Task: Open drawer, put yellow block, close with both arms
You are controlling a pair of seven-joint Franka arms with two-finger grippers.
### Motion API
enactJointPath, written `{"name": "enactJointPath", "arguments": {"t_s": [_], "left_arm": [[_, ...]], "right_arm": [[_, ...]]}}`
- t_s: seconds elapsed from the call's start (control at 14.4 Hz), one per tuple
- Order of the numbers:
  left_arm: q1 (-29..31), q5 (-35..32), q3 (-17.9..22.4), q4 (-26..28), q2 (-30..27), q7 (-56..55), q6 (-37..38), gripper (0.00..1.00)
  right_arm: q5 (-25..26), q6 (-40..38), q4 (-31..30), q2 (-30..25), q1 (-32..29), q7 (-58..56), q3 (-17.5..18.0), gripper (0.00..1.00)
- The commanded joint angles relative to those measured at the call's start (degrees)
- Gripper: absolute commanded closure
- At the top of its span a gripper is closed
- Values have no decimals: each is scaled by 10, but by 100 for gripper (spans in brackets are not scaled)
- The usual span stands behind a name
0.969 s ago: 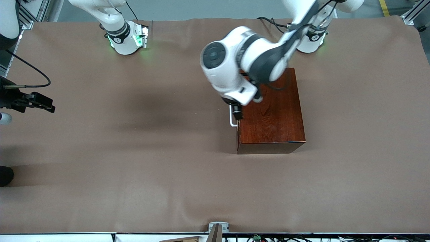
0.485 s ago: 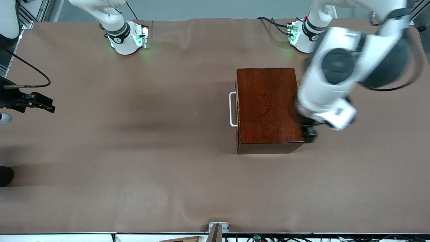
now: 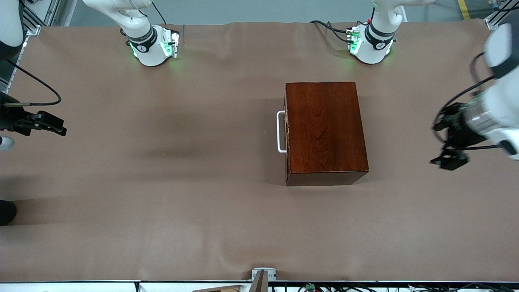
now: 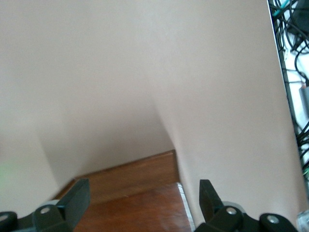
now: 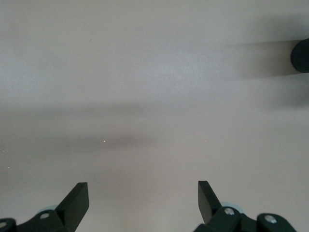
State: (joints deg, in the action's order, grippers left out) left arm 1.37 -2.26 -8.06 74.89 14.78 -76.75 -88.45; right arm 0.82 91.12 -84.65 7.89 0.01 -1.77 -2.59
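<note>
I saw the drawer (image 3: 286,132) pushed into its wooden box (image 3: 326,129), contents hidden. My left gripper (image 4: 145,205) hung over the table's left-arm end, fingers spread, empty; the right gripper (image 5: 142,203) waited, likewise spread.

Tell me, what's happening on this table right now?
Nothing is being handled at this moment. The drawer sits shut in its dark wooden box, white handle untouched, and no yellow block is in sight. The left pincer hangs open and empty over the table at the left arm's end, away from the box. The right pincer waits open and empty over the table at the right arm's end.
</note>
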Motion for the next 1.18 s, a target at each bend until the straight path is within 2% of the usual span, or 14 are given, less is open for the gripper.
{"name": "enactJointPath", "arguments": {"t_s": [0.0, 0.21, 0.55, 1.11], "left_arm": [[29, 25, -7, 82, -73, 121, -1, 0], [32, 38, 8, 113, -109, 260, 6, 0], [25, 38, 23, 113, -122, 490, 45, 0], [-10, 33, 42, 131, -156, 716, 55, 0]], "right_arm": [[9, -5, -3, -10, 1, 7, 1, 0], [9, -5, -3, -10, 1, 6, 1, 0], [9, -6, -3, -10, 1, 6, 1, 0], [9, -5, -3, -10, 1, 6, 1, 0]]}}
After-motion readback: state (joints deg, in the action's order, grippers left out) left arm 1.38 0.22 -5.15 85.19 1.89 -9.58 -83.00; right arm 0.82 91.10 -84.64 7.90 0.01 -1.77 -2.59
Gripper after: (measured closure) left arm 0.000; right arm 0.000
